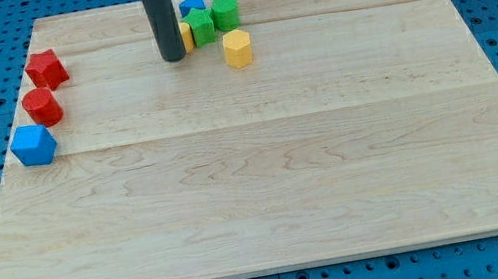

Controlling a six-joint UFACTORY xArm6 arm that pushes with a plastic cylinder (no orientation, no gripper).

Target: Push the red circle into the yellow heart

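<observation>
My tip (174,58) is resting on the table (267,187) at the view's top, beside a partly hidden yellow block (186,36); no hand is showing. The red circle (43,106) is lying well apart at the view's left, between the red star (46,68) and blue block (33,145).

The rod comes down upright from the view's top, left of centre, dark and straight. My tip (174,59) rests on the table near its far edge, the arm above out of view.

Red circle (43,107), red star (46,69), blue cube (33,145), pale wood board (267,187).
</observation>
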